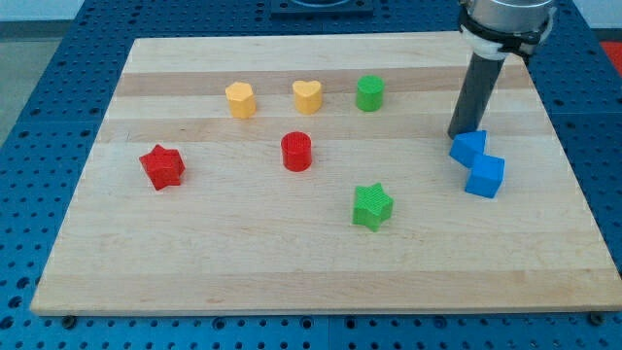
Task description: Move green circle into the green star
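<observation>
The green circle (pixel 369 93) stands near the view's top, right of centre. The green star (pixel 371 206) lies lower on the board, almost straight below the circle. My tip (pixel 459 133) rests on the board at the view's right, just above and left of a blue block (pixel 468 148). It is well to the right of the green circle and apart from it.
A second blue block (pixel 485 176) touches the first, lower right. A red cylinder (pixel 296 152) sits between the circle and the star, to their left. A yellow heart (pixel 307 96), a yellow block (pixel 240 99) and a red star (pixel 161 166) lie further left on the wooden board (pixel 194 262).
</observation>
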`<action>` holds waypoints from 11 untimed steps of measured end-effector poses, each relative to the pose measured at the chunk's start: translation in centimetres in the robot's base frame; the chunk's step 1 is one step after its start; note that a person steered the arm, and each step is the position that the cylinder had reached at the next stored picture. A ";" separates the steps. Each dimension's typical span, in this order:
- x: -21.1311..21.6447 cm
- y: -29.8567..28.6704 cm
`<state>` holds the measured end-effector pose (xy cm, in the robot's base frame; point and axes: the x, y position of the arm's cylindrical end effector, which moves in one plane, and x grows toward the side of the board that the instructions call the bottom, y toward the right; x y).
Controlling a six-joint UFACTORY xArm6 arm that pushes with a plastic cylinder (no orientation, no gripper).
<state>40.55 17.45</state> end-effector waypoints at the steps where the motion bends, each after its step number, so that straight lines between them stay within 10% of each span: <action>1: -2.7 -2.8; 7: -13.6 -11.9; 11: -4.9 -12.0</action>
<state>35.62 5.46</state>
